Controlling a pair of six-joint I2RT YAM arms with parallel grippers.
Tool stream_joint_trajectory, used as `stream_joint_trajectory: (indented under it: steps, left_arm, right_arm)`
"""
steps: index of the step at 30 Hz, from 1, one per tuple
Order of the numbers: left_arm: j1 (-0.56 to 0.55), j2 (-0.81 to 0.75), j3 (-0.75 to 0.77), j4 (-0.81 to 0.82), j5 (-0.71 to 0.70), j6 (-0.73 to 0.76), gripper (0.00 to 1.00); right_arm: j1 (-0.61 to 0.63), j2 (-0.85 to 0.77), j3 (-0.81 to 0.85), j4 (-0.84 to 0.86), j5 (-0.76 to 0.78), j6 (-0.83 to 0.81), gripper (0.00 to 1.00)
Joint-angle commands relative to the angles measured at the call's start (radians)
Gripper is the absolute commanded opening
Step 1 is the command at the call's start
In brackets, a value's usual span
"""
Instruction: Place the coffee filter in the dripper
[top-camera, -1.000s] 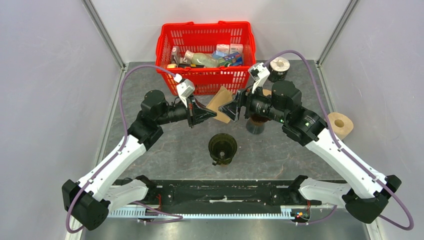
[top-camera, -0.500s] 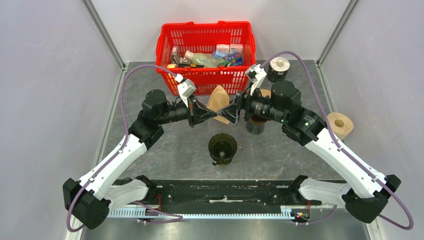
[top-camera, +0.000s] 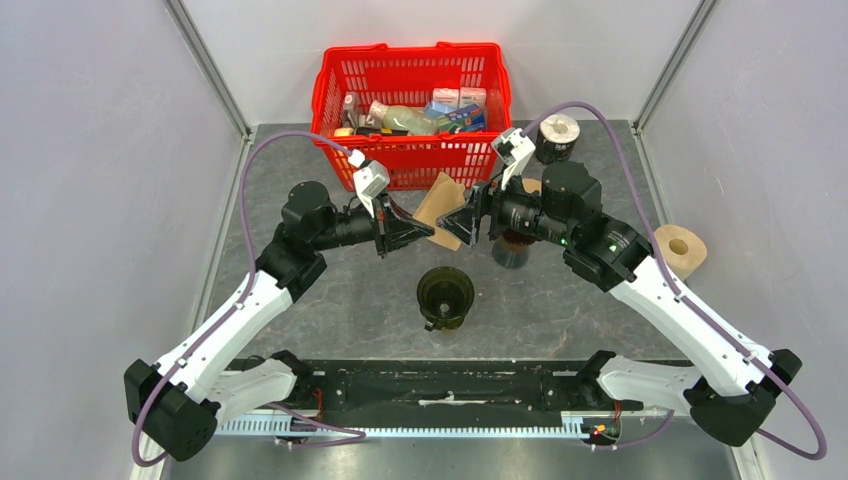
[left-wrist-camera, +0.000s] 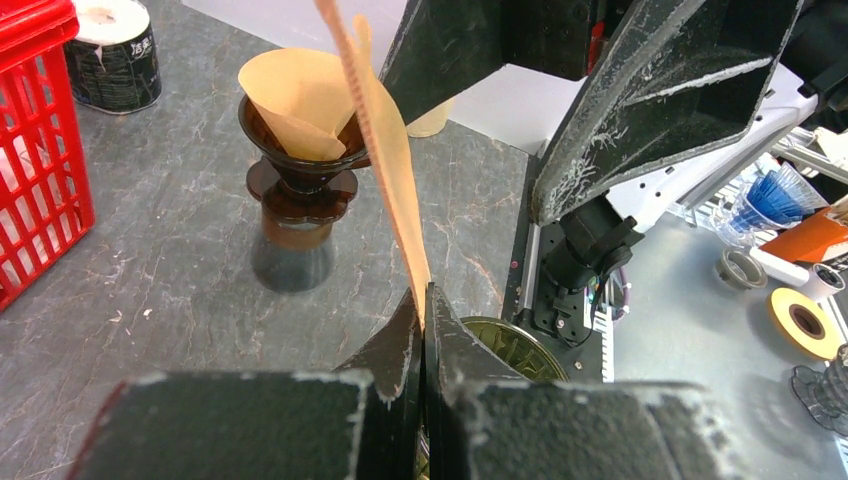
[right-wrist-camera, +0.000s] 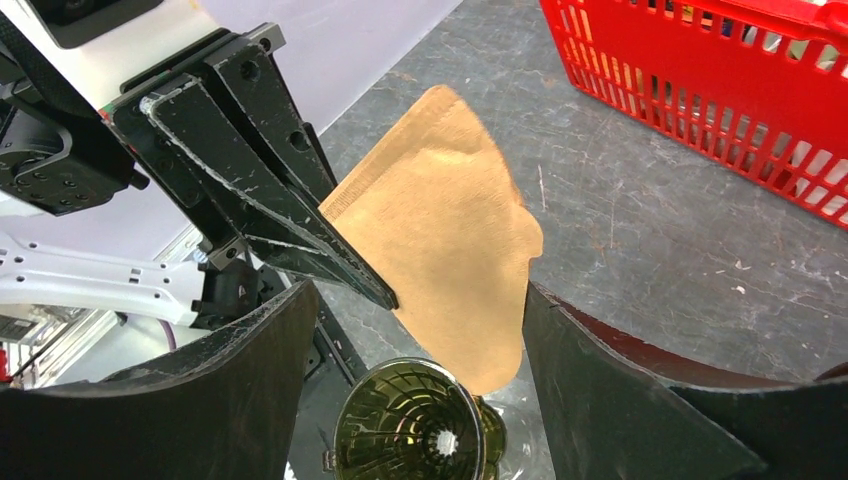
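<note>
Bright, even, diffuse light from above fills all 3 views, with no harsh glare. On the grey mottled stone tabletop (top-camera: 370, 310) the shadows under the arms are faint and soft-edged. In the left wrist view the left gripper (left-wrist-camera: 422, 305) blurs towards the near edge. In the right wrist view the tan paper coffee filter (right-wrist-camera: 450, 230) looks slightly soft.

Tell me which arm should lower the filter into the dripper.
Left, probably: the left gripper is shut on the filter, near the empty dripper. The right gripper is open, its fingers flanking the filter without gripping it.
</note>
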Motion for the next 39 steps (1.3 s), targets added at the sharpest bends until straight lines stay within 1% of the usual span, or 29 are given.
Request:
stream_joint_trajectory:
  steps: [1,10,16,31,39]
  left_arm:
    - [0.001,-0.014,0.008,0.029,0.004,0.015,0.02]
    - [0.000,-0.012,0.016,0.008,-0.005,0.020,0.02]
    - [0.001,-0.010,0.019,0.003,-0.011,0.020,0.02]
    - [0.001,0.005,0.031,-0.008,-0.020,0.020,0.02]
    - [0.001,-0.003,0.022,0.002,0.018,0.035,0.02]
  right_arm:
    - [0.000,-0.040,0.002,0.007,0.059,-0.005,0.82]
    - [0.000,-0.049,0.016,-0.009,0.088,0.003,0.82]
    - [0.000,-0.034,0.027,-0.015,0.036,0.013,0.84]
    - [0.000,-0.034,0.027,0.006,-0.039,0.020,0.82]
    - [0.000,0.001,0.032,0.010,0.000,-0.022,0.82]
